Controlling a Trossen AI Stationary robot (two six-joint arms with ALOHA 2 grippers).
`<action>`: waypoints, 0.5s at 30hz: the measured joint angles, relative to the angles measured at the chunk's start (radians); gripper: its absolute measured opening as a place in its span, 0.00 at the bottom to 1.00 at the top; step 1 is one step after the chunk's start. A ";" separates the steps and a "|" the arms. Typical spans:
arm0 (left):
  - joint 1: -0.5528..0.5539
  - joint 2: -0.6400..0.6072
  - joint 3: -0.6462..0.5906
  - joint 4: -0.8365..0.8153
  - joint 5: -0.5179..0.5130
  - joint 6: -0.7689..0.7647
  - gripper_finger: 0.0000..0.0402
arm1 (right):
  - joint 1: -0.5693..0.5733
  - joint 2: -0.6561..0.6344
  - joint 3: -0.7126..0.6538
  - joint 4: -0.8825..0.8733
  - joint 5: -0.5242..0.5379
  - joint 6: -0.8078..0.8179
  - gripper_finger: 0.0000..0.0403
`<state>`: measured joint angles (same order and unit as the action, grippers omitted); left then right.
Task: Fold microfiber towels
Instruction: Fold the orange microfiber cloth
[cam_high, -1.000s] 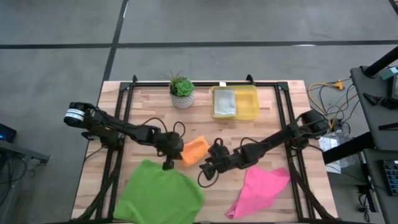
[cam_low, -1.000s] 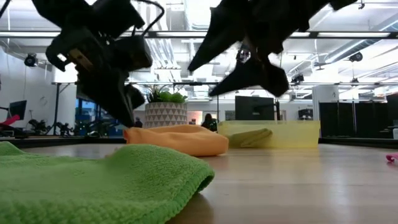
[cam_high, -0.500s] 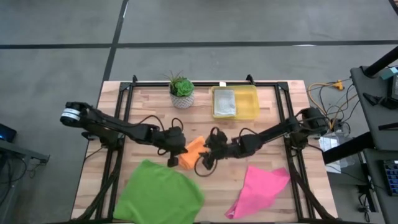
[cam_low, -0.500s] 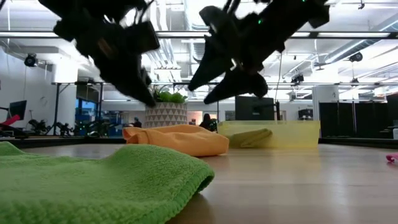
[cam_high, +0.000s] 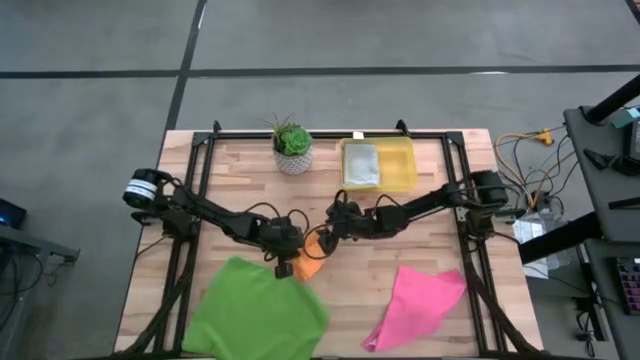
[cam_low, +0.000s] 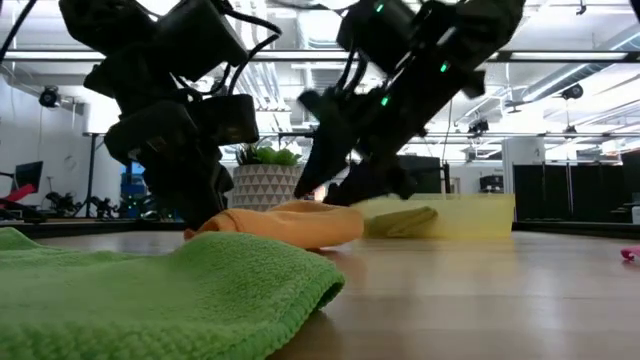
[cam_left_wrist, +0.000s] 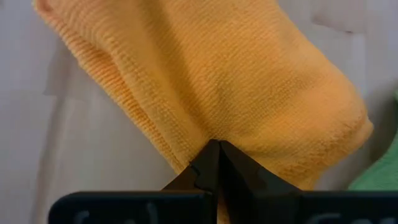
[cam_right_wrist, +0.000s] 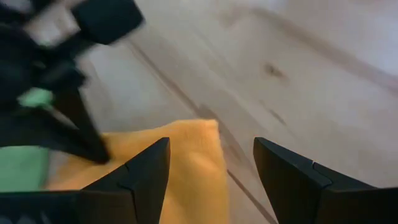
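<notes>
Orange towel (cam_high: 311, 263) bunched at table (cam_high: 240, 170) centre, long axis running between both hands. Left hand (cam_high: 285, 262) clenched, pinching near edge. Right hand (cam_high: 327, 238) released, straddling far corner, equally near; likely grasps next.

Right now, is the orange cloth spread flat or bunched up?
Bunched up. The orange towel sits in a rounded, doubled-over heap on the table, not flat, with both grippers at it.
</notes>
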<state>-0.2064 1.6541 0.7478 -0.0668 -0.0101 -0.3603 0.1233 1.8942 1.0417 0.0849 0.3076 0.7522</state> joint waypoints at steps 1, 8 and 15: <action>-0.004 -0.001 0.000 0.000 0.000 0.000 0.00 | 0.000 0.023 0.012 -0.004 -0.001 -0.001 0.56; -0.002 -0.046 -0.006 -0.029 -0.011 0.001 0.00 | 0.000 0.080 0.043 -0.108 0.051 0.053 0.56; 0.013 -0.136 -0.008 -0.023 -0.045 0.030 0.00 | 0.015 -0.065 0.042 -0.112 0.098 0.023 0.56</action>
<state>-0.1937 1.5185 0.7399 -0.0901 -0.0551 -0.3303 0.1379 1.8297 1.0836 -0.0272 0.4057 0.7756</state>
